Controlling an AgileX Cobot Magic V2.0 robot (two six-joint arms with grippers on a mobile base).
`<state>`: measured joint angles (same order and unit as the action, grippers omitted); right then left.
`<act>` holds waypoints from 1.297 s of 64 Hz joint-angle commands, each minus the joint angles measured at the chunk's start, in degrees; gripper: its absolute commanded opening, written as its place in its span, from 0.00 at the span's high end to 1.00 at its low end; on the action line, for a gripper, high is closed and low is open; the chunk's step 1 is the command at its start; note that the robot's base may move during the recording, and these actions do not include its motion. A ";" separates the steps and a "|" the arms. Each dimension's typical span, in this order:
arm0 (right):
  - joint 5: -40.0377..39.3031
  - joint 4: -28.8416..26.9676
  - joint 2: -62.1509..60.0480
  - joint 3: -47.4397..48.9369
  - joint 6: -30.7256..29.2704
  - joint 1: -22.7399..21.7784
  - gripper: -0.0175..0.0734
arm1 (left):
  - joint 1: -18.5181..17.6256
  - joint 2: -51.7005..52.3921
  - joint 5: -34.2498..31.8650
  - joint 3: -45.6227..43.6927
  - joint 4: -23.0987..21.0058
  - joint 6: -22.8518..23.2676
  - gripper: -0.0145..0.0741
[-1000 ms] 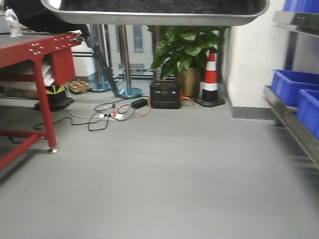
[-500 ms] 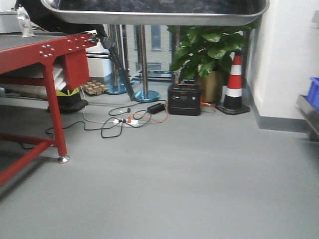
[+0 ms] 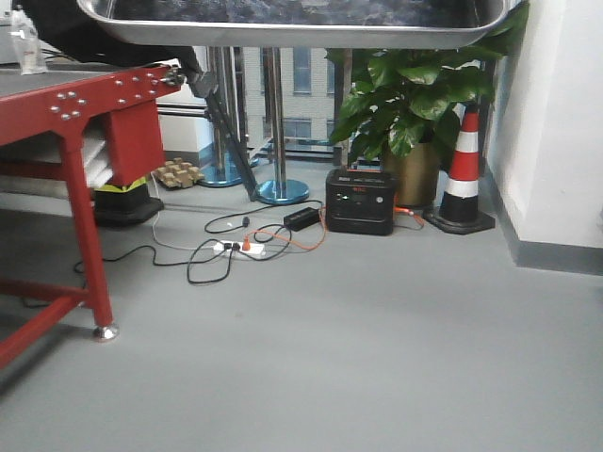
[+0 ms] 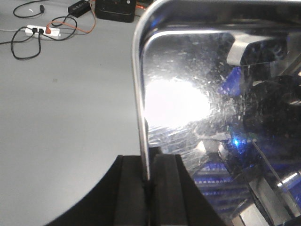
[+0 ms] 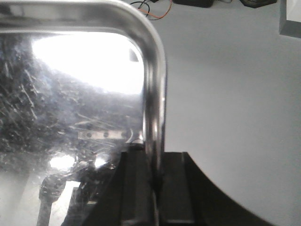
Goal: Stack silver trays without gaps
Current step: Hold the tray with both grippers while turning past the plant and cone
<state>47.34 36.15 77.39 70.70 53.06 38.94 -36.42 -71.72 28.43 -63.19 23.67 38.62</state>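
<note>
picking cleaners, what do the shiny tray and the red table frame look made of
The shiny silver rectangular tray looks like polished stainless steel: mirror reflections, fine scratches. The red table frame is probably painted metal, given its bolt heads; paint hides which metal.

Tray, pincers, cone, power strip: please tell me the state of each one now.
tray: held in the air, level, gripped at both ends.
left pincer: shut on the tray rim.
right pincer: shut on the tray rim.
cone: upright.
power strip: cables plugged in.
</note>
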 commanded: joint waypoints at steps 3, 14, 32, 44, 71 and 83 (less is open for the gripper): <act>-33.41 -0.88 0.10 0.75 -0.52 0.87 0.89 | -1.46 0.61 -10.19 -0.90 -1.26 -0.21 0.86; -35.25 -0.88 0.10 0.75 -0.52 0.87 0.89 | -1.46 0.61 -10.19 -0.90 -1.26 -0.21 0.86; -36.28 -0.88 0.10 0.75 -0.52 0.87 0.89 | -1.46 0.61 -10.19 -0.90 -1.26 -0.21 0.86; -36.28 -0.88 0.10 0.75 -0.52 0.87 0.89 | -1.46 0.61 -10.19 -0.90 -1.26 -0.21 0.86; -36.28 -0.88 0.10 0.75 -0.52 0.87 0.89 | -1.46 0.61 -10.19 -0.90 -1.26 -0.21 0.86; -36.28 -0.88 0.10 0.75 -0.52 0.87 0.89 | -1.46 0.61 -10.19 -0.90 -1.26 -0.21 0.86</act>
<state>47.34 35.93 77.39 70.70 53.06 38.94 -36.42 -71.72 28.43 -63.19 23.67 38.62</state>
